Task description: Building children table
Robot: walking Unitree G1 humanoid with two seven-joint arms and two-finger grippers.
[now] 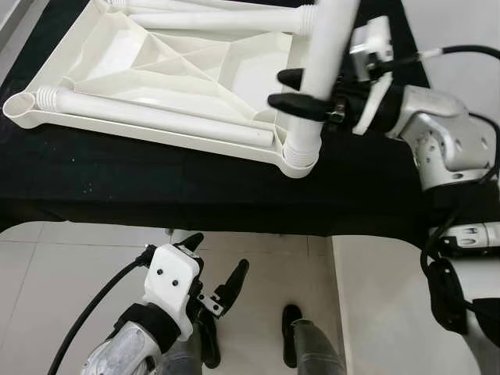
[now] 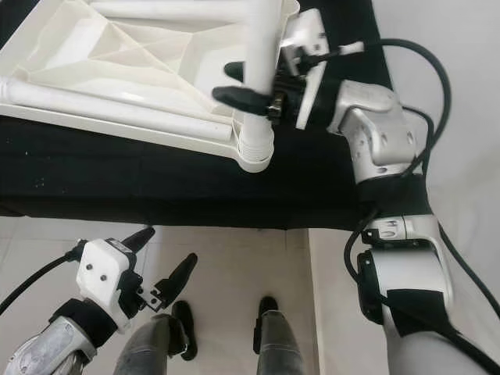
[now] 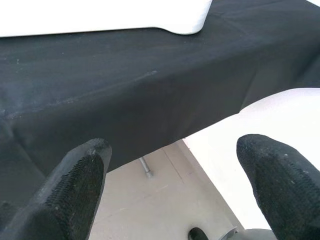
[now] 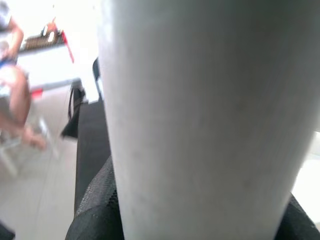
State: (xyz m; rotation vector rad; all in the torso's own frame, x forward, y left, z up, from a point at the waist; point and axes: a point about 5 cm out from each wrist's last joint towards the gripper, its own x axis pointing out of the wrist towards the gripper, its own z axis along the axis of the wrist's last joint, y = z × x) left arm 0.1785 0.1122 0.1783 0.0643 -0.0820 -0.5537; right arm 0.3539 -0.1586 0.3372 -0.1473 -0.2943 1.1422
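Observation:
A white plastic children's tabletop (image 1: 180, 70) lies upside down on a black-covered bench (image 1: 156, 183). Three white legs lie flat on it, one along its near edge (image 1: 156, 117) and two at the far edge (image 1: 219, 19). A fourth white leg (image 1: 316, 74) stands upright in the near right corner socket (image 1: 301, 160). My right gripper (image 1: 291, 90) is shut on this upright leg (image 4: 200, 115), a little above the socket. My left gripper (image 1: 219, 269) hangs open below the bench edge, above the floor, with nothing between its fingers (image 3: 75, 190).
The bench's front edge (image 1: 195, 223) runs across the view, with pale floor tiles (image 1: 70, 289) below it. My own feet (image 1: 291, 332) stand near it. A white surface (image 1: 391, 312) lies at the right. A person sits in the background (image 4: 15, 90) of the right wrist view.

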